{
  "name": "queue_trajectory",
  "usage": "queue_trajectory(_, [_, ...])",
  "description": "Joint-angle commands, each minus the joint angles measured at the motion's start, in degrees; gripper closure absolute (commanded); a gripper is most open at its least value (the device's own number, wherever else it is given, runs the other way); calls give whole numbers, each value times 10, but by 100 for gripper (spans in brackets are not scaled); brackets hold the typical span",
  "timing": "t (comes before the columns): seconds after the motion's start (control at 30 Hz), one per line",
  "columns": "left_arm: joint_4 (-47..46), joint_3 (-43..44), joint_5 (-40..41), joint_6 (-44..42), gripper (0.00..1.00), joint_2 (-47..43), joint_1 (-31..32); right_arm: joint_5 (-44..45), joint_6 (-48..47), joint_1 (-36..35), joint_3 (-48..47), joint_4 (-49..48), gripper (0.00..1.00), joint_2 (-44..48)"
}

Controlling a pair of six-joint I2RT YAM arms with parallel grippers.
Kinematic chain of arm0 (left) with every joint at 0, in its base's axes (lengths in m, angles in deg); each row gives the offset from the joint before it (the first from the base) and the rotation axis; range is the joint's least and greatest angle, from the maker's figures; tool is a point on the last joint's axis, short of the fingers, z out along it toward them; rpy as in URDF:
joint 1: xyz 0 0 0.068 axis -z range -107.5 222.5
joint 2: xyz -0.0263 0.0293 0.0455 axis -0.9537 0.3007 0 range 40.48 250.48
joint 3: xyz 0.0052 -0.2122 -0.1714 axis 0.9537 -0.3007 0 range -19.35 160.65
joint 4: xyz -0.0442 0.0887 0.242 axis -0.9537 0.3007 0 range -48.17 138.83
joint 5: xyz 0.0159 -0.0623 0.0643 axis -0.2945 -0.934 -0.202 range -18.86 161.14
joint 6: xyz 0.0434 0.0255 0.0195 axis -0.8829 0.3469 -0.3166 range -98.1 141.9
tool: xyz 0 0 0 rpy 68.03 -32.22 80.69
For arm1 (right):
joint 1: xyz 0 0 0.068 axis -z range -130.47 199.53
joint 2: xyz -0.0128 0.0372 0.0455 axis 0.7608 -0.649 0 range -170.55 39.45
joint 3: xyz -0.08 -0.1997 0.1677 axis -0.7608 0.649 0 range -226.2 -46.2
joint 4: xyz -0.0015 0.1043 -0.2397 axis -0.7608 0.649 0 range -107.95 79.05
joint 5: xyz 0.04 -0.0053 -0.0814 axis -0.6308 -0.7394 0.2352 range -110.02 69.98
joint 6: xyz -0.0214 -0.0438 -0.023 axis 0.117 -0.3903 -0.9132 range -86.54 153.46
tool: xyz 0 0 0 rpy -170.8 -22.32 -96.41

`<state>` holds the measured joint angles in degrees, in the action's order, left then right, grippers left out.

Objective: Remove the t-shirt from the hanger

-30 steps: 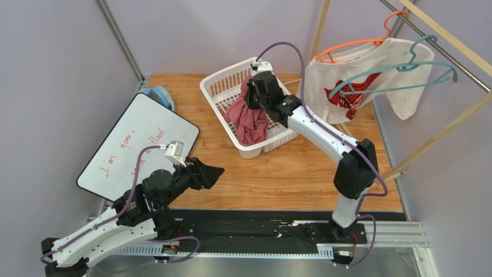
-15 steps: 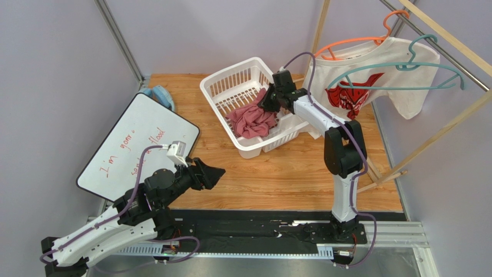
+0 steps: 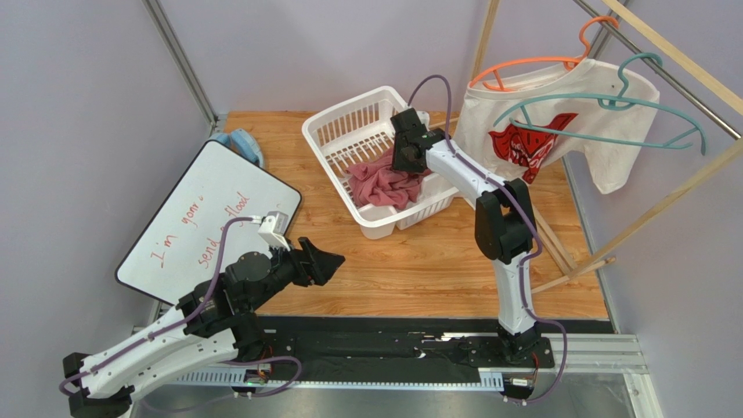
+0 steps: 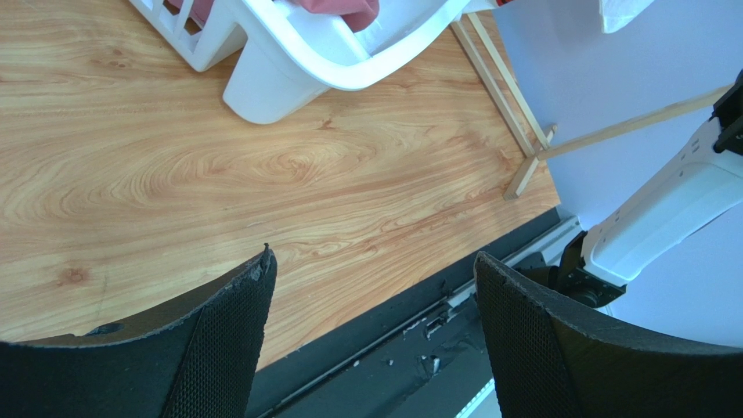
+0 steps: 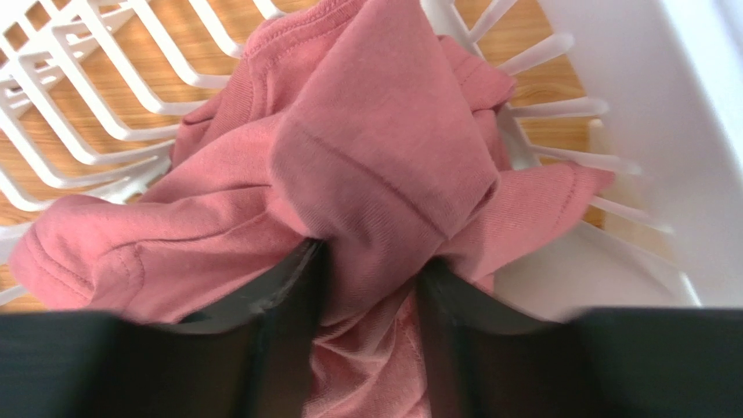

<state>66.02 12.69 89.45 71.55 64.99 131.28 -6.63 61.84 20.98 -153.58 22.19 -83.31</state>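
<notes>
— T-shirt [image 3: 384,185], the plain dusty-red cotton one: what has hold of it?

— The black two-finger right gripper [image 3: 403,162], nose down into it. In the wrist view its fingers [image 5: 279,300] stand partly apart. A thick fold of the t-shirt bulges up between them, and the cloth touches both. Whether they pinch it or merely flank it, I cannot tell.

— And where does the shirt lie?

— Crumpled inside the white slatted plastic laundry basket [image 3: 336,131], one sleeve spread toward a wall. The basket sits on the wooden table [image 3: 419,270], at 12 o'clock from the table's middle.

— The hanger?

— The thin teal plastic hanger [image 3: 650,107] hangs bare at 2 o'clock, well apart from the basket. Just behind it, a white t-shirt [image 3: 567,83] with a red graphic hangs on an orange hanger [image 3: 523,64].

— The other arm?

— The left gripper [image 3: 321,261] is at 7 o'clock, its jaws spread wide and holding nothing, above the wood near the table's front edge. A white dry-erase board [image 3: 201,209] with red writing lies at 9 o'clock.
</notes>
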Motion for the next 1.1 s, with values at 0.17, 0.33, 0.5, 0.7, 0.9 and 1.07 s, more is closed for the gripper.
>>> queue_trajectory(0.17, [-35, 4, -12, -6, 12, 22, -1, 156, -95, -68, -50, 71, 27, 37])
queue_trajectory(0.33, [-45, 1, -27, -1, 12, 39, -1, 241, -98, -113, -54, 112, 0, 71])
queue_trajectory(0.5, [-48, -3, -26, -1, 12, 36, -1, 280, -90, -154, 1, 127, 0, 159])
queue_trajectory(0.7, [-67, -19, -30, 0, 12, 40, -1, 174, -64, -200, 176, 84, 0, 297])
queue_trajectory(0.9, [-106, -51, -47, 11, 11, 64, -1, -59, 19, -243, 460, -139, 0, 529])
queue_trajectory(1.07, [-161, -114, -57, 35, 11, 63, -1, -93, 96, -262, 778, -426, 0, 755])
